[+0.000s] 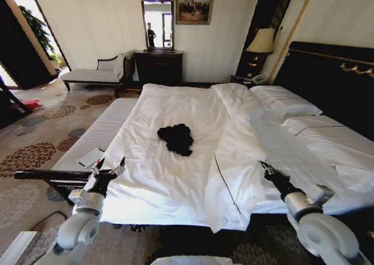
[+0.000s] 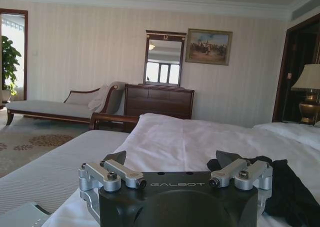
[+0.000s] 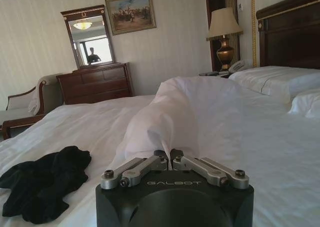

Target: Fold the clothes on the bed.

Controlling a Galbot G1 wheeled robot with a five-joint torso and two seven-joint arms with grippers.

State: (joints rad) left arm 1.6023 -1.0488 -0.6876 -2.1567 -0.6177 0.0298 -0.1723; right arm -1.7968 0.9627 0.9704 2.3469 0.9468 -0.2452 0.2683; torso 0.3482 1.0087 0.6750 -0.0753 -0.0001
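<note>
Lying crumpled on the bed [image 1: 175, 183], the clothes [image 1: 176, 139]; left gripper [image 1: 108, 167] spread; right gripper [image 1: 267, 168] pinching the duvet.

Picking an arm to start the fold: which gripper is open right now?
The left gripper, hovering at the bed's near edge, with fingers spread wide apart. The right gripper has its fingertips closed together on the turned-back duvet.

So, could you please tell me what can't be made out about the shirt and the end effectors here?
- T-shirt: crumpled on the bed, so its lettering and sleeves are hidden in its own folds.
- T-shirt, left wrist view: partly hidden behind the left end effector.
- Right end effector: fingertips meet against a duvet fold; how much of it they pinch is unclear.
</note>
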